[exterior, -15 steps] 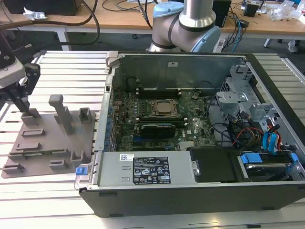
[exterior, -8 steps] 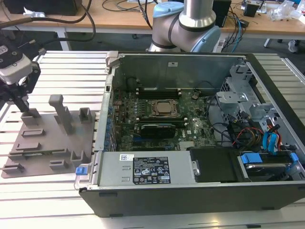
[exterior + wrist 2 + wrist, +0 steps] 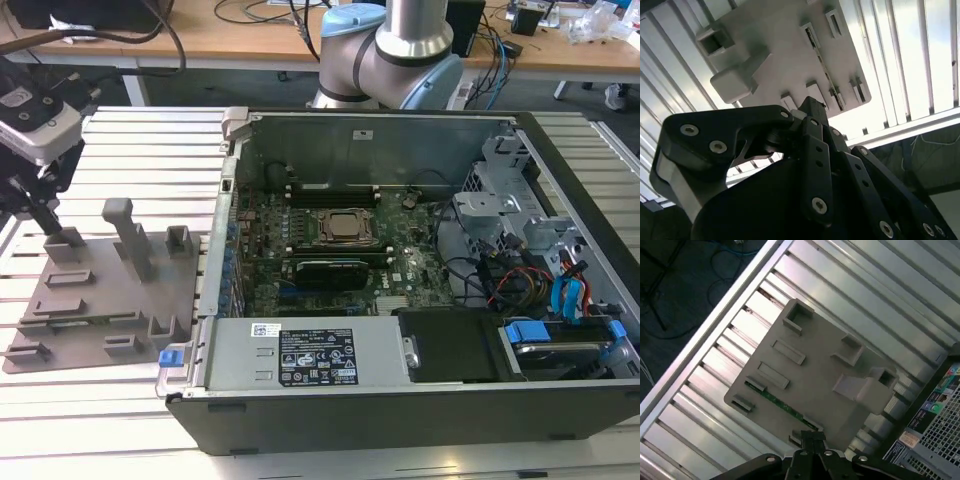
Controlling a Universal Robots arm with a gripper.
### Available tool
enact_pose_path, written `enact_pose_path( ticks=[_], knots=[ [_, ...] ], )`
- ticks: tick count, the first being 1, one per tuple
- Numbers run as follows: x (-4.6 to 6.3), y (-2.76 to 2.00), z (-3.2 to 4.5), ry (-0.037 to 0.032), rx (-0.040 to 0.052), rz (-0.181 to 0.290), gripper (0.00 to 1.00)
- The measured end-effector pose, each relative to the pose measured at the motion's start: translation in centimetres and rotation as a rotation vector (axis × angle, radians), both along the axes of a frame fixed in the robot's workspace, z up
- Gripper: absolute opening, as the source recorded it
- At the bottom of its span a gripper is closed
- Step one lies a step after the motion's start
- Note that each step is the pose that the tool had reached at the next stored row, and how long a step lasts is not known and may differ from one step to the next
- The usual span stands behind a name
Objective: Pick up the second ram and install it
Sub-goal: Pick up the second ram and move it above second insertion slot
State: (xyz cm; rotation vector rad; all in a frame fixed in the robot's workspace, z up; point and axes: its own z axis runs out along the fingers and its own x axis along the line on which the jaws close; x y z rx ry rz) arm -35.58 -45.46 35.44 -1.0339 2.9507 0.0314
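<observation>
The second ram (image 3: 777,402) is a thin green stick lying on edge in a slot of the grey plastic plate (image 3: 815,375). In the exterior view it shows as a dark line (image 3: 80,320) along the plate's near part. My gripper (image 3: 42,215) hangs over the plate's back corner at the exterior view's left, its black fingers drawn together with nothing between them. In the first wrist view the gripper (image 3: 810,436) hovers above the plate's edge near one end of the ram, apart from it. The gripper (image 3: 810,107) also points down at the plate in the second wrist view.
The plate (image 3: 100,300) carries several upright blocks, the tallest (image 3: 128,235) near its middle. To the exterior view's right stands the open computer case (image 3: 230,130) with its motherboard (image 3: 340,230), cables and a blue-handled drive bay (image 3: 555,335). Everything rests on a ribbed aluminium table (image 3: 150,150).
</observation>
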Motion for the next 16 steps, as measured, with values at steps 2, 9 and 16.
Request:
enact_pose_path(
  ticks=[2,9,16],
  knots=[
    [0.0,0.0,0.0,-0.0001,0.0001,0.054,0.1],
    [0.0,0.0,0.0,-0.0001,0.0001,0.201,0.1],
    [0.0,0.0,0.0,0.0,0.0,0.341,0.1]
  ],
)
